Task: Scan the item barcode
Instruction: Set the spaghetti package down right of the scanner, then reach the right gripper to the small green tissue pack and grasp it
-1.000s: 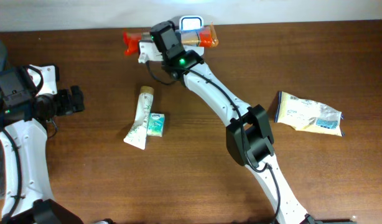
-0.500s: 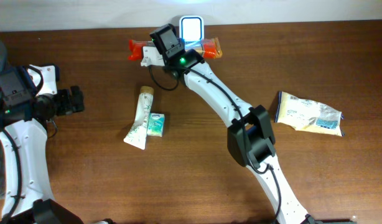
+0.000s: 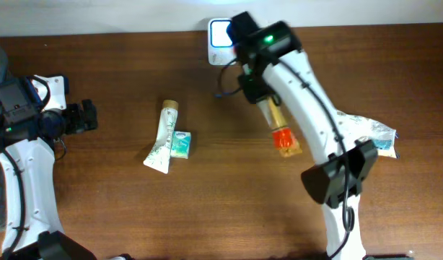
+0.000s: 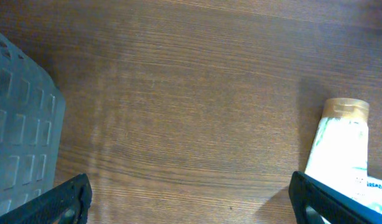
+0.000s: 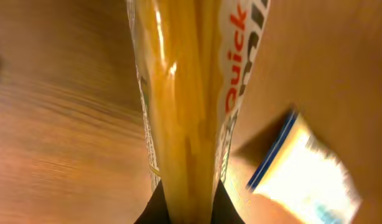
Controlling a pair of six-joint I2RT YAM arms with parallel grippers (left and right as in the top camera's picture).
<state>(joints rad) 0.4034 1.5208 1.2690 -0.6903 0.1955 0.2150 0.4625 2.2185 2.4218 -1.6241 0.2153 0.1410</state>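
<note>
The right claw (image 3: 263,100) is shut on the middle of a long clear packet of spaghetti (image 3: 278,124). The packet hangs just right of centre in the overhead view, its orange-red end pointing toward the lower right. It sits below and to the right of the lit scanner (image 3: 220,32) at the top edge of the bench (image 3: 207,209). The left claw (image 3: 83,116) rests at the far left with its jaws spread wide and nothing between them. Because the grip is only on the packet's middle, the free length could sag, swing or slide out if the wrist turns sharply. A slack, shiny wrapper may also glare or wrinkle across the code, so the scan could miss. The packet's orange end lies near the yellow bag with blue trim (image 3: 355,132), and a low sweep could clip that bag. No view shows the barcode, so I cannot tell which face carries it or whether it faces the scanner. The right wrist view is blurred and shows little beyond the strands and the word "Quick". From above, the arm hides the grip itself, part of the scanner and part of the bag. The left wrist view shows only the cap end of a white tube (image 4: 341,146) and a corner of a grey basket (image 4: 20,118).
</note>
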